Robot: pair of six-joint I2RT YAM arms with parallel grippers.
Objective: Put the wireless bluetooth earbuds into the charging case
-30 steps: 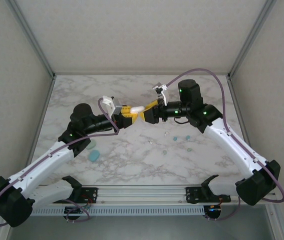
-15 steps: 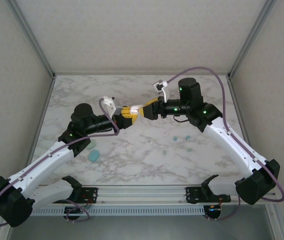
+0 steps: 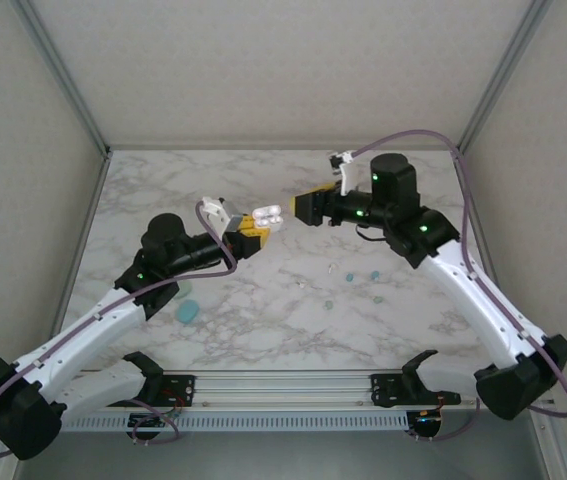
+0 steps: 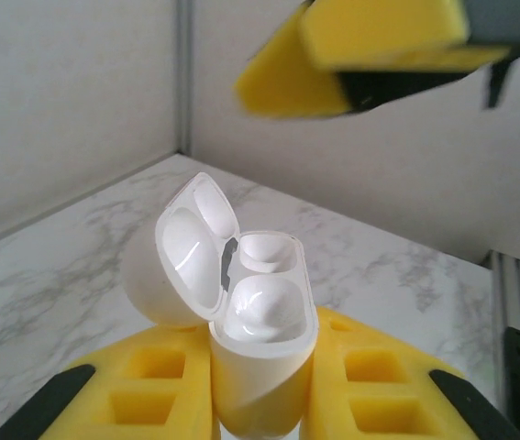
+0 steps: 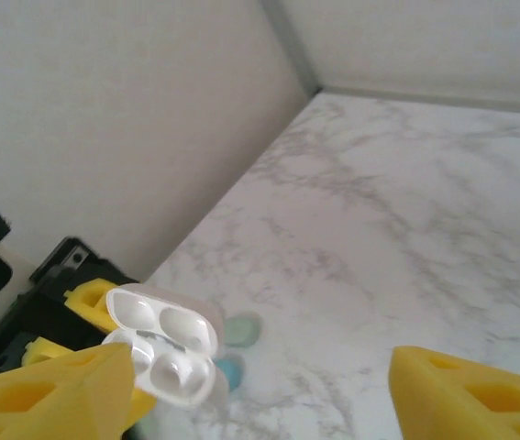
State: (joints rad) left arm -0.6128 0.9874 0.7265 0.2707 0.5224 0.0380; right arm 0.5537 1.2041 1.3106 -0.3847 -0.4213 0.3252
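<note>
A white charging case stands upright with its lid swung open and both wells empty. My left gripper is shut on its lower body, held above the table. The same case appears low in the right wrist view. My right gripper hovers open a short way to the right of the case, with nothing between its yellow fingers. Several tiny earbuds lie scattered on the marble under the right arm, one pale blue and another greenish.
A blue rounded case and a pale green one lie on the marble table beside the left forearm. They also show beyond the white case as the green one and the blue one. Metal frame posts bound the table's sides.
The right gripper has drawn back to the right, away from the white case it was touching. The case's lid now stands open. The left arm has barely moved.
</note>
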